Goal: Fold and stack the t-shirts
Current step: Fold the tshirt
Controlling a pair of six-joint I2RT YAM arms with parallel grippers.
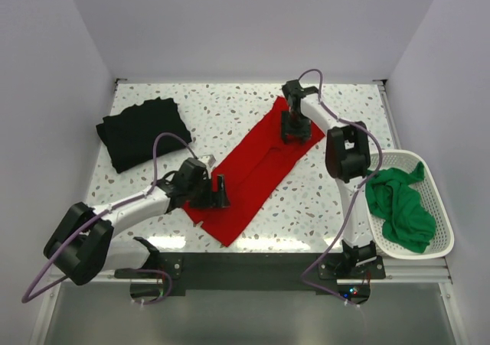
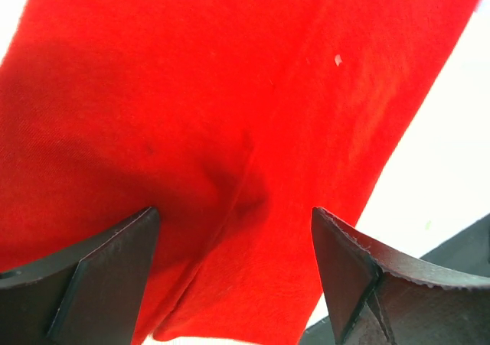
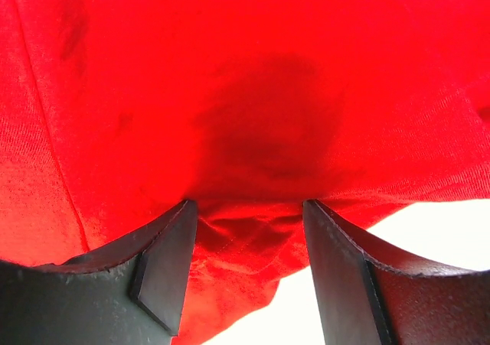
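The red t-shirt (image 1: 256, 173) lies as a long folded strip running diagonally across the middle of the table. My left gripper (image 1: 222, 192) is over its near left end, open, with red cloth (image 2: 230, 92) lying flat under the wide gap of the gripper (image 2: 233, 211). My right gripper (image 1: 293, 135) presses down on the far end. It is open, and a bunched fold of red cloth (image 3: 230, 69) sits between the tips of the gripper (image 3: 246, 203). The black t-shirt (image 1: 142, 131) lies folded at the far left. The green t-shirt (image 1: 398, 207) is crumpled in the basket.
A white perforated basket (image 1: 383, 161) stands at the table's right edge, next to the right arm's base. White walls close in the table on the left, the back and the right.
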